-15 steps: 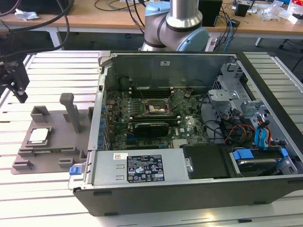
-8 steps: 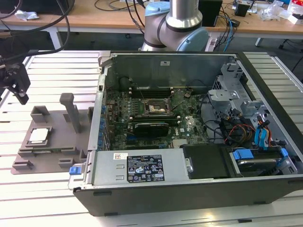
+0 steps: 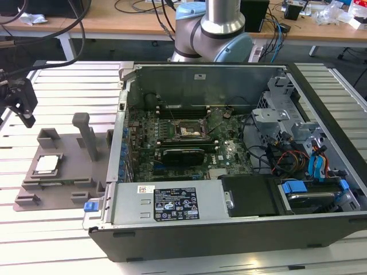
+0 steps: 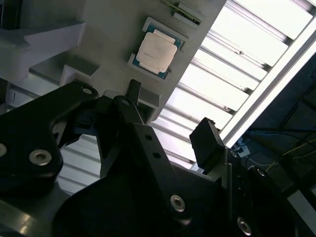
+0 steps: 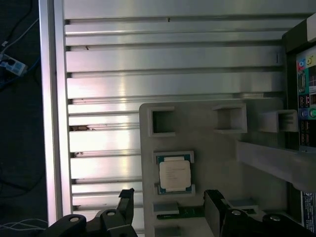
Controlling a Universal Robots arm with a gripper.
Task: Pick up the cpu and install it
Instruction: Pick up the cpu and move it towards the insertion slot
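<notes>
Currently you are holding the gripper point(image 5: 170, 202) partly open and empty above the tray point(image 5: 212, 158), the cpu point(image 5: 174, 175) lying flat below, lined up with the finger gap.

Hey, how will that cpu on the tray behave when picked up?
The cpu looks thin and rigid, so probably light and unbending. Its smooth metal top may be slippery. Lying flat in the tray, it shouldn't roll or tip.

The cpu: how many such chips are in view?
1. The cpu lies flat in a recess of the grey tray, to the exterior view's left of the open computer case. Parts inside the case may hide another.
</notes>
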